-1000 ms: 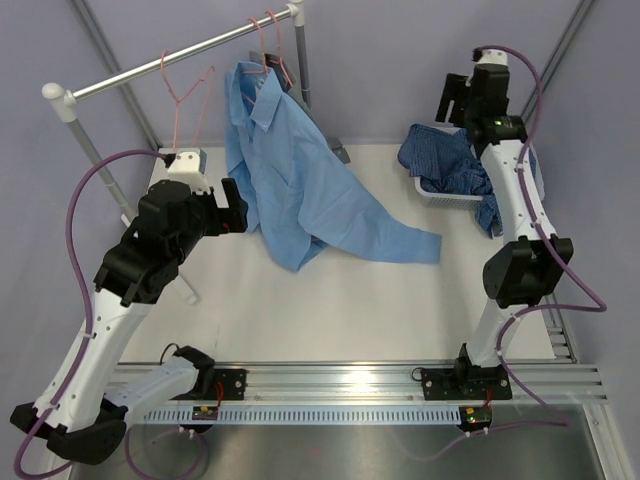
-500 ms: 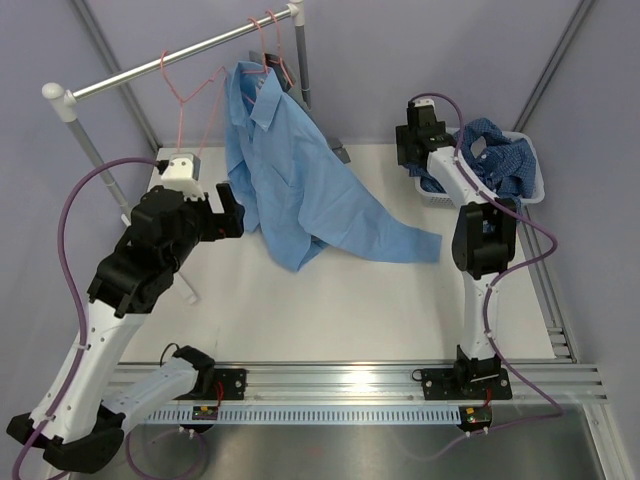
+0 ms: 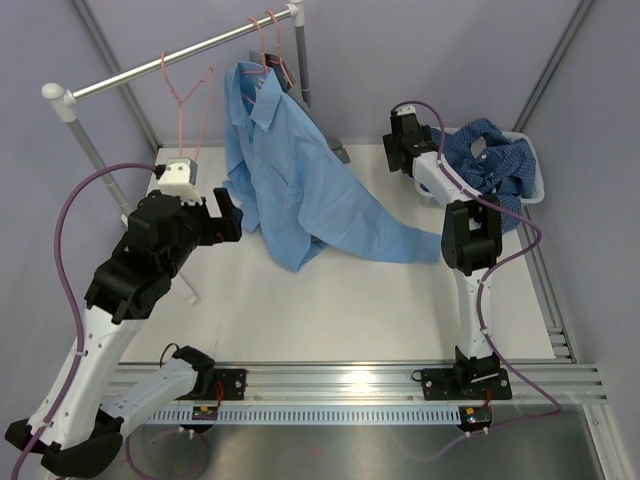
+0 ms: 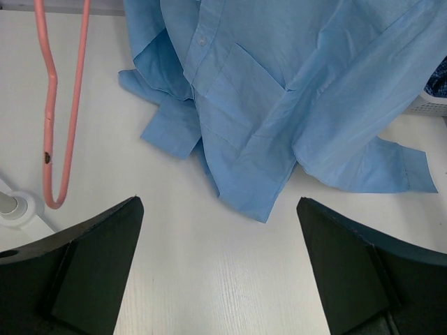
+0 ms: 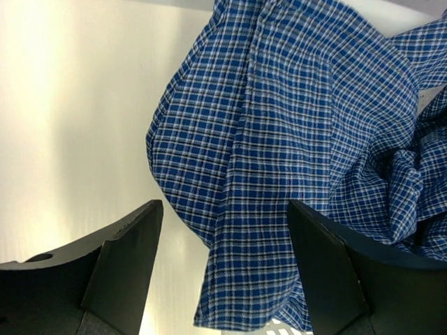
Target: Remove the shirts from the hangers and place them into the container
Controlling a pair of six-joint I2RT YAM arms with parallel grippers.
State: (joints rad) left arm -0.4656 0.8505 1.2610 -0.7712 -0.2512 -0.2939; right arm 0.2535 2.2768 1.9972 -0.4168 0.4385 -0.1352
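Overhead, hanger hooks rail; left wrist shows only its lower end.

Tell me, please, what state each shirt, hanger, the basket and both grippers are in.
Light blue shirt: hung on a hanger at the rail, tail lying on the table.
Checked shirt: bunched in the basket, part over its rim.
Basket: upright, holding the checked shirt.
Bare hanger: hanging on the rail, empty.
Left gripper: open, empty.
Right gripper: open, empty.

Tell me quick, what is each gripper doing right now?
Left gripper: open, holding nothing, facing the light blue shirt.
Right gripper: open, holding nothing, facing the checked shirt.
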